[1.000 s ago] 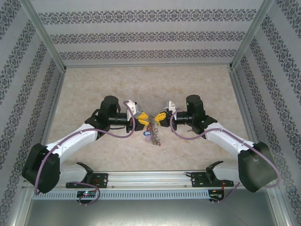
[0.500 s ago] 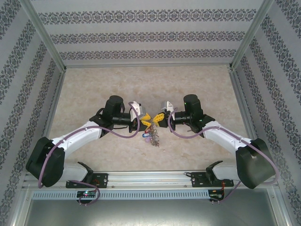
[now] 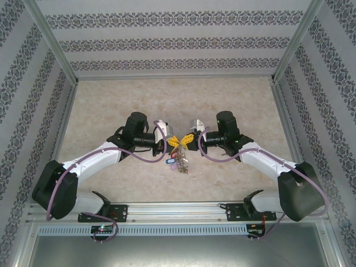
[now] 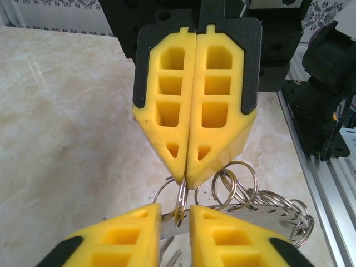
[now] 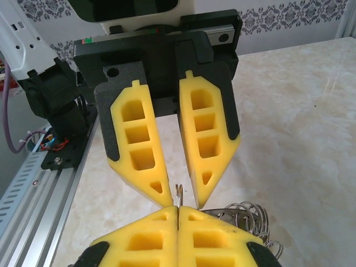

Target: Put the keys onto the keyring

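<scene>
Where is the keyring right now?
Mid-table in the top view, the keyring is just nearer the bases than the facing left gripper and right gripper. The left wrist view shows it lower right.

top external view: the keyring [image 3: 179, 161] hangs as a tangle of metal with a blue, a red and a lilac tag; single keys are too small to separate. the tips of the left gripper [image 3: 173, 140] and right gripper [image 3: 187, 138] meet too small to read how the jaws stand.

left wrist view: the left gripper's fingers [image 4: 125, 236] are cut off by the bottom edge and cover the near part of the keyring plate. a small split ring [image 4: 181, 199] runs up into the right gripper's closed tips (whatever hangs from it lies behind the fingers).

right wrist view: the right gripper's fingers [image 5: 139, 239] are cut off by the bottom edge and hide most of the keyring.
</scene>
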Motion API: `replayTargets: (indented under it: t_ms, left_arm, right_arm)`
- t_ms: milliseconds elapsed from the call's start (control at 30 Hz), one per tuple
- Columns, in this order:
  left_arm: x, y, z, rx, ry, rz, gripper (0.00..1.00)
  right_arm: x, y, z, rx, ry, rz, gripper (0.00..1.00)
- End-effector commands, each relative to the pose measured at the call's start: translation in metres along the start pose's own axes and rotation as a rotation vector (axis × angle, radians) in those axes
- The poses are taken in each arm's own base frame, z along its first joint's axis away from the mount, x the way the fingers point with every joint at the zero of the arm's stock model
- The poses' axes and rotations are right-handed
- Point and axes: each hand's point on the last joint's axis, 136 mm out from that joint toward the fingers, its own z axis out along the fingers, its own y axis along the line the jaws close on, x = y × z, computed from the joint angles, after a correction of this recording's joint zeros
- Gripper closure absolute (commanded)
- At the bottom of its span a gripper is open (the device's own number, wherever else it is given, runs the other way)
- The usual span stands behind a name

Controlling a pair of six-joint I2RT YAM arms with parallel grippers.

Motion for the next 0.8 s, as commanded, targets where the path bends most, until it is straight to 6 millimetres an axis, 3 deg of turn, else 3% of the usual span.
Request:
replayTargets:
  t_ms: [0, 100, 200, 267, 367, 567, 767]
  left_arm:
    - [-0.009, -0.002, 0.003, 0.021, -0.001, 0.039, 0.87]
    - [-0.011, -0.001, 0.003, 0.017, 0.001, 0.048, 0.99]
    - [-0.012, 0.001, 0.002, 0.004, 0.003, 0.059, 1.0]
    - [-0.012, 0.001, 0.001, -0.004, 0.01, 0.063, 1.0]
    - [-0.012, 0.0, -0.001, -0.013, 0.014, 0.073, 1.0]
    - [-0.01, -0.004, -0.003, 0.001, 0.032, 0.072, 1.0]
    - [-0.014, -0.003, -0.003, 0.003, 0.04, 0.068, 1.0]
  right_arm:
    - [-0.022, 0.008, 0.002, -0.055, -0.045, -0.081, 1.0]
    - [-0.019, 0.008, 0.003, -0.049, -0.032, -0.074, 1.0]
    - [-0.014, 0.005, 0.002, -0.012, -0.006, -0.068, 0.99]
    - [-0.011, 0.0, -0.001, 0.037, 0.019, -0.074, 0.82]
    - [-0.007, -0.003, -0.009, 0.111, 0.081, -0.119, 0.69]
    - [-0.006, -0.014, -0.029, 0.265, 0.17, -0.239, 0.68]
    - [-0.01, 0.0, -0.026, 0.208, 0.248, -0.315, 0.73]
